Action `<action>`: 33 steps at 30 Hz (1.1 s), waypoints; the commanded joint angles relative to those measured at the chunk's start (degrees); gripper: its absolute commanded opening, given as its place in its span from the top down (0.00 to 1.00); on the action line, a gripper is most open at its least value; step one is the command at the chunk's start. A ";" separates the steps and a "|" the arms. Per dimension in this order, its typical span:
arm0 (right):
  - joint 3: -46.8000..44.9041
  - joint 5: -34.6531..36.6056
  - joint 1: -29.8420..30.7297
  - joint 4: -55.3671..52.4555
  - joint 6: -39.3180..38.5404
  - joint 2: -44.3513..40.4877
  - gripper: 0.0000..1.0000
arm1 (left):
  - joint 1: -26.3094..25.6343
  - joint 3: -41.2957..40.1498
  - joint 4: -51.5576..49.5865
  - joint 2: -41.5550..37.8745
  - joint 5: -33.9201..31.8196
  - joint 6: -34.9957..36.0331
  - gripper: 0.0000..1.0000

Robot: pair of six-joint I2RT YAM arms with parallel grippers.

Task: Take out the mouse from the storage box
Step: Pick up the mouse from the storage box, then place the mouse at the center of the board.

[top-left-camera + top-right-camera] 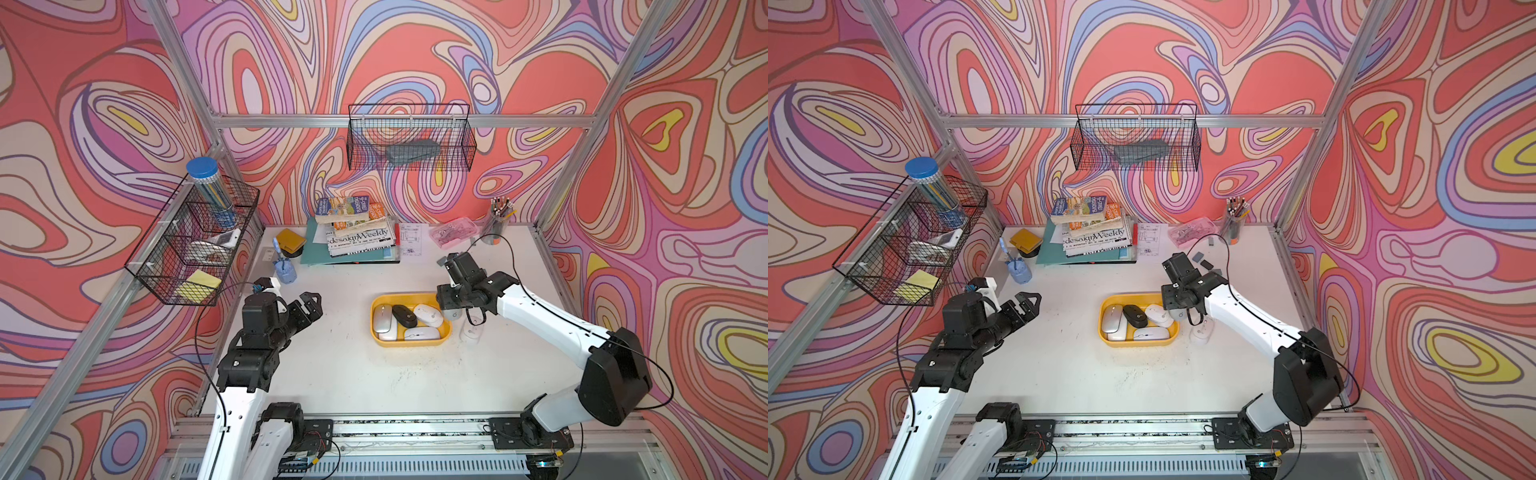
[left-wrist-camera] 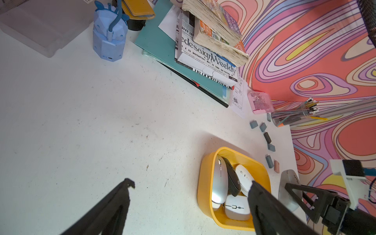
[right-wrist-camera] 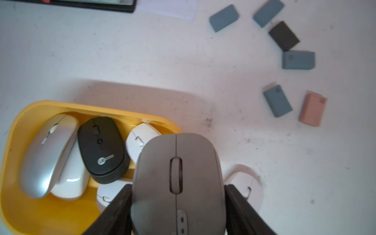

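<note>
The storage box point(image 1: 409, 344) point(image 1: 1138, 343) is a shallow yellow tray at mid-table. It holds a silver mouse point(image 1: 382, 318), a black mouse point(image 1: 405, 316) and three white mice point(image 1: 428, 314) point(image 1: 422, 333). My right gripper point(image 1: 453, 309) point(image 3: 178, 186) hangs over the box's right end, shut on a grey mouse point(image 3: 177, 162) held by its sides above the box point(image 3: 12, 183). Another white mouse point(image 1: 471, 332) point(image 3: 247, 187) lies on the table just right of the box. My left gripper point(image 1: 313, 305) point(image 2: 191, 183) hovers open and empty, left of the box point(image 2: 203, 183).
Several small erasers point(image 3: 297, 60) lie scattered behind the right arm. A stack of books and folders point(image 1: 353, 232), a blue holder point(image 1: 284, 270), a pink case point(image 1: 453, 230) and a pencil cup point(image 1: 496, 224) line the back. Black wire baskets point(image 1: 195, 249) hang on the walls.
</note>
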 commanded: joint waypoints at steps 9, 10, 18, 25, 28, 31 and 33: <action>-8.97 5.39 -23.66 -1.20 7.99 -5.95 0.44 | -0.04 1.85 -0.40 1.42 2.82 1.98 0.05; -9.27 5.55 -24.57 -1.24 7.96 -5.64 0.44 | -0.03 1.79 -0.46 1.53 3.18 2.07 0.05; -12.57 0.02 -29.48 -0.24 7.61 0.50 0.43 | -0.10 1.37 0.25 2.48 6.57 1.71 0.04; -16.18 -2.10 -29.56 2.63 7.94 3.88 0.43 | -0.10 2.71 -2.02 5.79 7.84 3.30 0.04; -16.28 -1.49 -29.58 2.33 7.64 4.90 0.38 | -0.10 2.69 -2.34 6.64 8.41 3.50 0.04; -16.01 -1.49 -29.57 1.71 7.63 6.12 0.29 | -0.10 2.48 -2.10 7.16 9.17 3.32 0.03; -15.45 -2.35 -29.59 1.26 7.14 6.07 0.23 | -0.08 2.38 -1.82 7.40 9.56 3.15 0.02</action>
